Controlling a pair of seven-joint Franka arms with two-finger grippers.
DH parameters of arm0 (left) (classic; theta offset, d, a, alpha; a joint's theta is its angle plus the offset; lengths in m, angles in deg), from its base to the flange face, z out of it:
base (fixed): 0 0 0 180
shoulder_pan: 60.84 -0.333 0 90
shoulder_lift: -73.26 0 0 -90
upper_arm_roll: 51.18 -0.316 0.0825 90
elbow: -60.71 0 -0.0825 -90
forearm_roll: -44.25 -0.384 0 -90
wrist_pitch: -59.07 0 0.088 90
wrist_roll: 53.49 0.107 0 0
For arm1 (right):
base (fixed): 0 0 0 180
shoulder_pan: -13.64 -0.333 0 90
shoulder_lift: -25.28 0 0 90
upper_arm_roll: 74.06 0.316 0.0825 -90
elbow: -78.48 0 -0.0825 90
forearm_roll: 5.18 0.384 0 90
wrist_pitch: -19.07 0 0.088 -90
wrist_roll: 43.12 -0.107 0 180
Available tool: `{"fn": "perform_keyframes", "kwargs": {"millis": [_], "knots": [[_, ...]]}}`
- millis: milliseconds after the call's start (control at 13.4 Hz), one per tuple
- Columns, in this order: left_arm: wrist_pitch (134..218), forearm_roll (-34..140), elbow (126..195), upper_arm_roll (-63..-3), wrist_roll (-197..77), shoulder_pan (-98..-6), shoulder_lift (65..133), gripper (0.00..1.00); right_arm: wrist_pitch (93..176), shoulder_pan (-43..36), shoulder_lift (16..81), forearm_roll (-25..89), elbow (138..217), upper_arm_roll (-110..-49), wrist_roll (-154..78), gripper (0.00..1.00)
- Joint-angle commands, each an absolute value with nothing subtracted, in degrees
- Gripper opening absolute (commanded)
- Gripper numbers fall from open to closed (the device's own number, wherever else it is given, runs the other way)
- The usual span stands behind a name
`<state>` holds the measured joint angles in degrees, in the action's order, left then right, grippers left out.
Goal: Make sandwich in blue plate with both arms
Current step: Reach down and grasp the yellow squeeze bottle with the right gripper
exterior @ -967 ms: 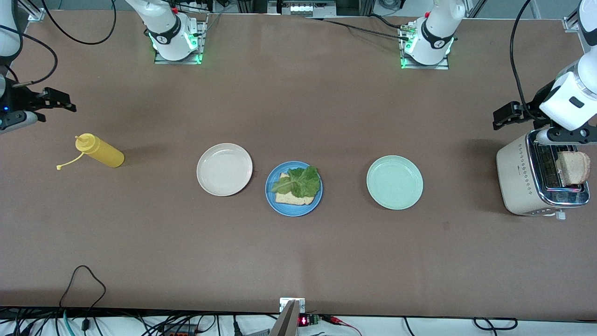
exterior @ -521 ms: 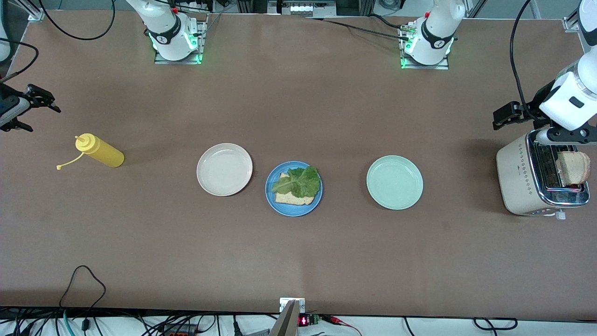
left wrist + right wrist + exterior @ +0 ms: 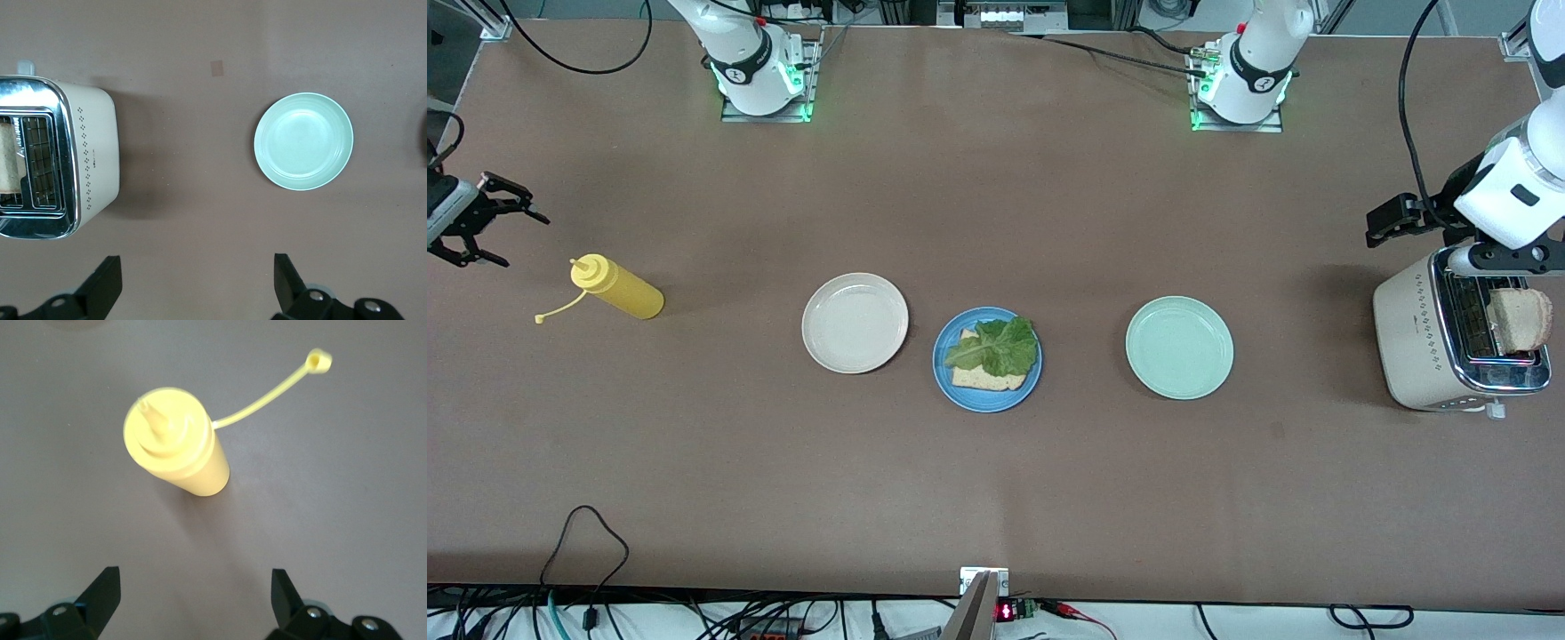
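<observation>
The blue plate [image 3: 987, 398] lies mid-table between two other plates. On it lies one tan toast slice [image 3: 983, 380] with a ruffled green lettuce leaf [image 3: 996, 348] on top. A second toast slice [image 3: 1520, 318] stands in the toaster [image 3: 1427, 342] and also shows in the left wrist view [image 3: 8, 160]. My left gripper [image 3: 1375, 227] is open and empty over the table beside the toaster [image 3: 90, 157]; in its wrist view it [image 3: 197, 283] frames bare table. My right gripper [image 3: 523, 240] is open and empty beside a yellow squeeze bottle [image 3: 618, 289].
A cream plate [image 3: 855, 322] lies beside the blue plate toward the right arm's end. A pale green plate [image 3: 1179, 348] [image 3: 303, 141] lies toward the left arm's end. The yellow bottle [image 3: 177, 450] stands uncapped, with its tethered cap [image 3: 319, 360] sticking out in the air.
My right gripper has swung and tilted down toward the yellow bottle at the table's end. The left arm, the plates and the toast have not moved.
</observation>
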<state>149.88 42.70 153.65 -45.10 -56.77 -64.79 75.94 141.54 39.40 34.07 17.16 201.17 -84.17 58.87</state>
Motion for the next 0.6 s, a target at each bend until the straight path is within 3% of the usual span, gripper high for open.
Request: {"fn": "perform_keyframes", "kwargs": {"millis": [0,521], "knots": [[149.68,41.87,154.32,-45.03,-56.47,-64.61,75.37,1.0,143.43,40.98,39.33,25.98,200.56,-83.73,70.22,1.0],[149.68,41.87,154.41,-45.03,-56.48,-64.61,75.55,1.0,140.64,42.12,47.86,44.19,200.21,-83.46,89.92,1.0]]}}
